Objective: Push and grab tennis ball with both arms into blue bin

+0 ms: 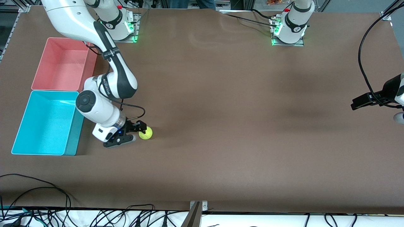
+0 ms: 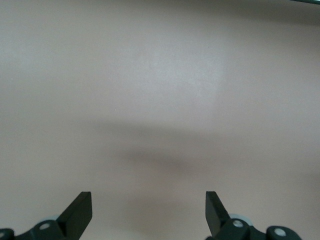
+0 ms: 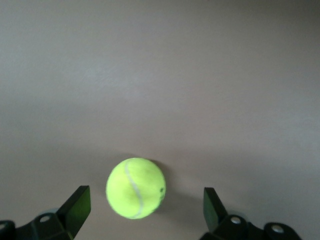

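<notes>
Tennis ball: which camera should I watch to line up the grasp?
Right wrist view: the tennis ball shows between the open right gripper fingers. The front view shows it small beside that gripper; the left wrist view shows none of it.

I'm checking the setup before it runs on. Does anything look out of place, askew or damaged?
Nothing stands out. The tennis ball lies intact on the table below the right gripper's open jaws; the blue bin sits squarely beside the pink bin.
</notes>
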